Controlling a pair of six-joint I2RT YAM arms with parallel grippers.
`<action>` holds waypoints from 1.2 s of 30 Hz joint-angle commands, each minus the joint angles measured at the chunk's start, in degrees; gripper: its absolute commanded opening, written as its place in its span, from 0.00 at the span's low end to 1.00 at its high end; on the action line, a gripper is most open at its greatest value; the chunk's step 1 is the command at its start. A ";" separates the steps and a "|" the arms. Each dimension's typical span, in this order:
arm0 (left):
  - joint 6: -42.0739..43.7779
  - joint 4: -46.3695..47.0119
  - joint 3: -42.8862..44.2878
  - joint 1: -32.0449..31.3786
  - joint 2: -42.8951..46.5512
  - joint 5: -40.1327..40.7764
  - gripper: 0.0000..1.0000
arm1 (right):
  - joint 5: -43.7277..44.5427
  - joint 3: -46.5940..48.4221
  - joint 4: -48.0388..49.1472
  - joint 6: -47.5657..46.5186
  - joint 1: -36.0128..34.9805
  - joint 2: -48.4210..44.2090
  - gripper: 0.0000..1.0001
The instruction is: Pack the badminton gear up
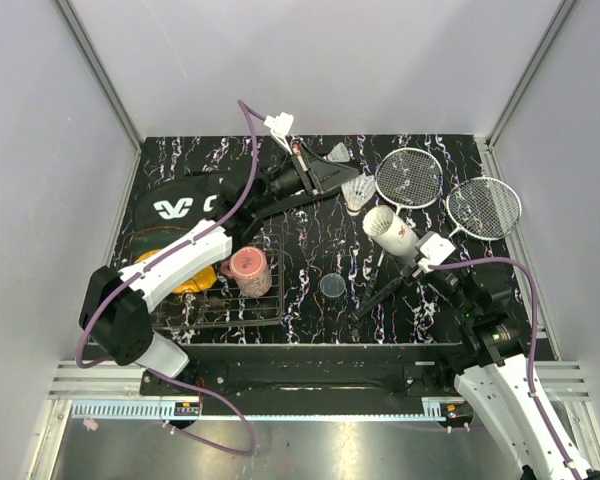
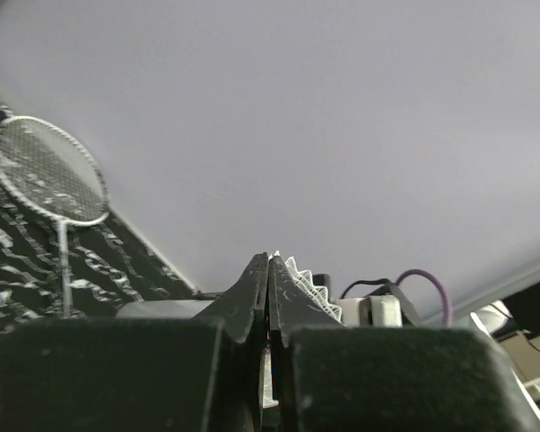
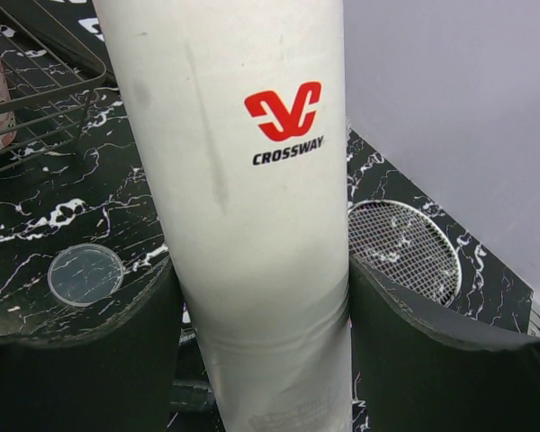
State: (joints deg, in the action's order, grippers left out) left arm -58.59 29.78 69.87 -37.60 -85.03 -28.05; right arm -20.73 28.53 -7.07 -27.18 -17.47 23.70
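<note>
Top external, outstretched left pincer (image 1: 337, 164) pinching shuttlecock (image 1: 338, 152), right pincer (image 1: 412, 247) clasping tilted white tube (image 1: 388, 226)

Top view overhead; wrist views low, close (all share table (image 1: 310, 260)).

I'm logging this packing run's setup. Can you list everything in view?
racket: 2, white strings, back right, second beside it
shuttlecock: 2, white, one left of the rackets, one at the left gripper's tips
tube: 1, white, red logo, in the right gripper
bag: 1, black, back left
lid: 1, clear, table centre
wire rack: 1, dark, front left
cup: 1, pink, on the rack
yellow-black object: 1, beside the cup
table: 1, black marbled
left gripper: closed, shuttlecock feathers at its tips
right gripper: clamped on the tube
</note>
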 commanded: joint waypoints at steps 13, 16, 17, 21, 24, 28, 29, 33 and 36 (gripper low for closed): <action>-4.34 23.55 -3.77 -5.81 1.89 4.49 0.00 | -1.42 0.56 5.49 1.43 -0.10 -1.12 0.18; -3.38 25.58 -5.35 -7.13 1.45 6.16 0.00 | -1.24 0.47 5.93 1.69 -0.19 -1.55 0.17; -3.03 26.98 -5.88 -7.74 1.19 6.78 0.00 | -1.33 0.47 6.28 1.69 -0.19 -1.56 0.17; -1.18 31.64 -7.99 -9.24 -0.13 9.59 0.00 | -1.51 0.56 6.54 2.83 -0.10 -1.82 0.17; 1.19 35.42 -10.01 -10.99 -1.27 12.22 0.00 | -1.42 0.65 8.37 4.14 -0.10 -2.17 0.17; 5.93 39.56 -11.59 -13.01 -3.20 15.22 0.00 | -2.56 0.73 9.35 5.29 -0.10 -2.87 0.17; 6.81 40.78 -12.20 -13.28 -3.56 15.57 0.00 | -2.47 0.65 9.53 5.47 -0.10 -3.05 0.17; 9.46 42.55 -12.74 -14.07 -5.49 17.51 0.00 | -2.03 0.47 9.88 5.73 -0.10 -3.75 0.17; 9.98 40.99 -12.91 -14.69 -6.37 16.54 0.02 | -1.07 0.47 10.06 5.73 -0.10 -4.10 0.16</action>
State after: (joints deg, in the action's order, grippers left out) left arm -52.21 66.11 57.45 -51.66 -90.94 -13.19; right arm -22.13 28.51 -2.72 -22.04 -17.47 20.53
